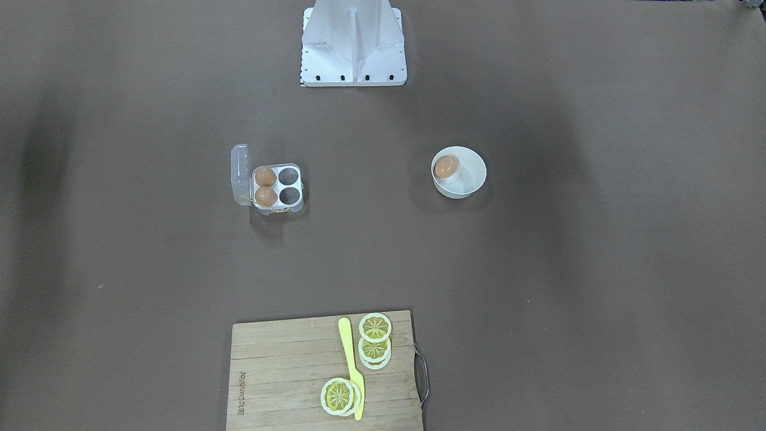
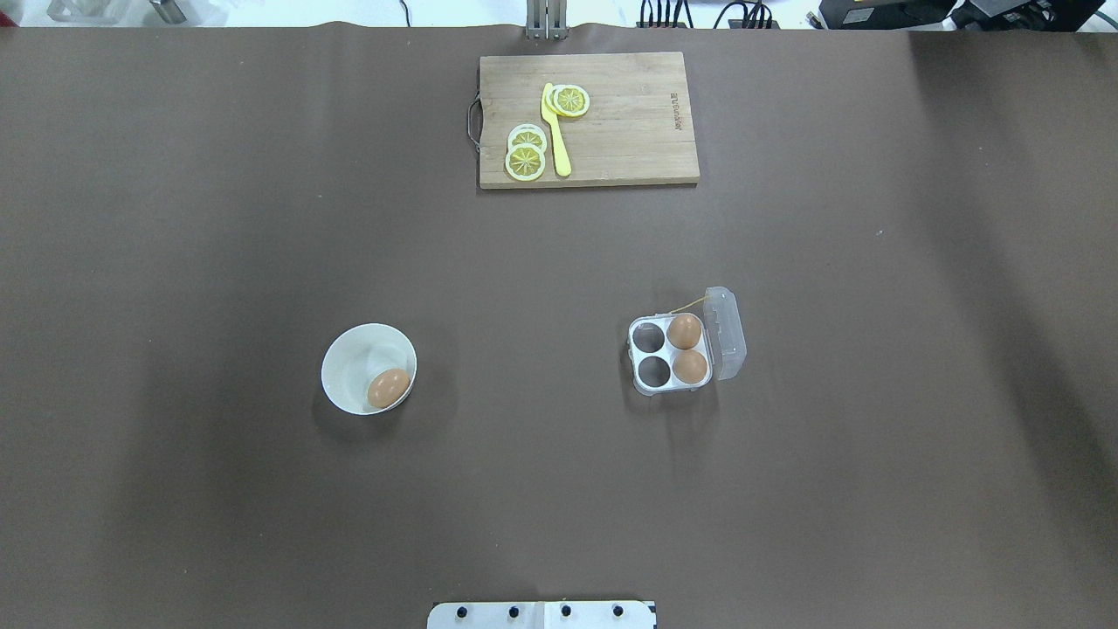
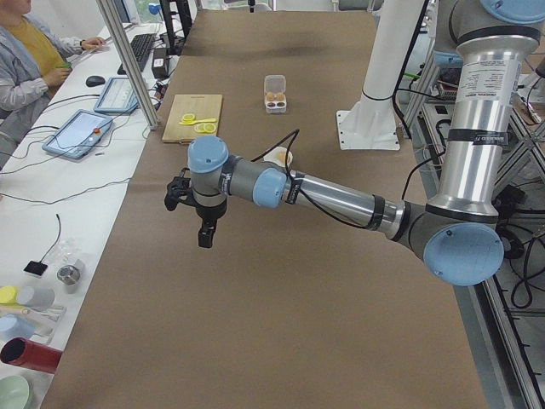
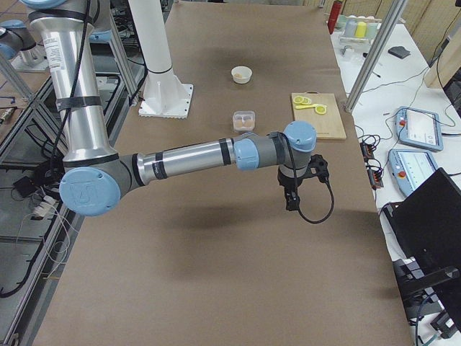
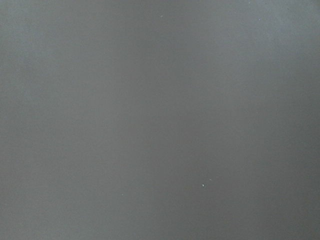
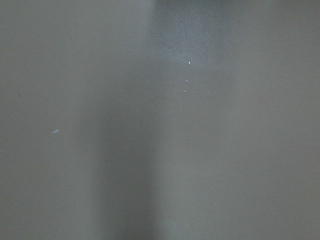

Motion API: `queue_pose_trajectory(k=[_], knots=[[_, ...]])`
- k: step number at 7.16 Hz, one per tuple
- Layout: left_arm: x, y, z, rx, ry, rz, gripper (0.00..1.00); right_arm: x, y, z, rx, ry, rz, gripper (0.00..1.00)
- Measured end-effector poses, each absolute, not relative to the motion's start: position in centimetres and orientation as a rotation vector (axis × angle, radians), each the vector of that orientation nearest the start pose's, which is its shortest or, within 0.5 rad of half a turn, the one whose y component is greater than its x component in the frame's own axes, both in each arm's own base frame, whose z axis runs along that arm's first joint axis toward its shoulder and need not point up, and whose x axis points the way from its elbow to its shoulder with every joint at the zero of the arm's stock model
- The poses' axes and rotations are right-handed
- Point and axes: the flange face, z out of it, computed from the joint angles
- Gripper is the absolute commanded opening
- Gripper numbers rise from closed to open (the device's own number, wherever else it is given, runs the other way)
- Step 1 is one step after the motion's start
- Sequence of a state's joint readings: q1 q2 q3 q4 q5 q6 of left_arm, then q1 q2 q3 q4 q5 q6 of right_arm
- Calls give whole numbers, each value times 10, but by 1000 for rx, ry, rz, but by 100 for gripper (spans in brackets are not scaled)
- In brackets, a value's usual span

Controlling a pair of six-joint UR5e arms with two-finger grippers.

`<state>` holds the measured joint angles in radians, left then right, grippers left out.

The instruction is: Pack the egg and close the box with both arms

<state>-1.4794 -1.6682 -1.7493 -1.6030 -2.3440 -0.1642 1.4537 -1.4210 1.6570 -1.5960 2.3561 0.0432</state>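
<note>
The egg (image 1: 446,166) lies in a round white bowl (image 1: 474,175), also in the overhead view (image 2: 389,387). The clear box (image 2: 635,354) stands open with its lid (image 2: 727,334) folded back. Two brown eggs fill the cells beside the lid (image 1: 265,187); the other two cells are empty. My left gripper (image 3: 206,237) hangs over bare table, far from the bowl. My right gripper (image 4: 292,202) hangs over bare table, far from the box (image 4: 244,120). Both show only in side views, so I cannot tell if they are open or shut. Both wrist views show only table.
A wooden cutting board (image 2: 629,122) with lemon slices (image 2: 526,155) and a yellow knife (image 2: 555,131) lies at the table's far edge. The white stand (image 1: 353,42) is at the robot's base. A person (image 3: 30,51) sits at the side desk.
</note>
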Motion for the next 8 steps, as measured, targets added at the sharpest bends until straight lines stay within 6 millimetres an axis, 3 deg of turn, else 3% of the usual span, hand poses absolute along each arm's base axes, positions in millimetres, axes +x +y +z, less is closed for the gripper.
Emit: queue_pose_trajectory(k=[3, 8], knots=[[-4, -538, 514, 203, 802, 79, 98, -4, -559, 539, 136, -808, -155, 100], [-1, -535, 505, 241, 820, 76, 98, -8, -560, 536, 138, -816, -164, 100]])
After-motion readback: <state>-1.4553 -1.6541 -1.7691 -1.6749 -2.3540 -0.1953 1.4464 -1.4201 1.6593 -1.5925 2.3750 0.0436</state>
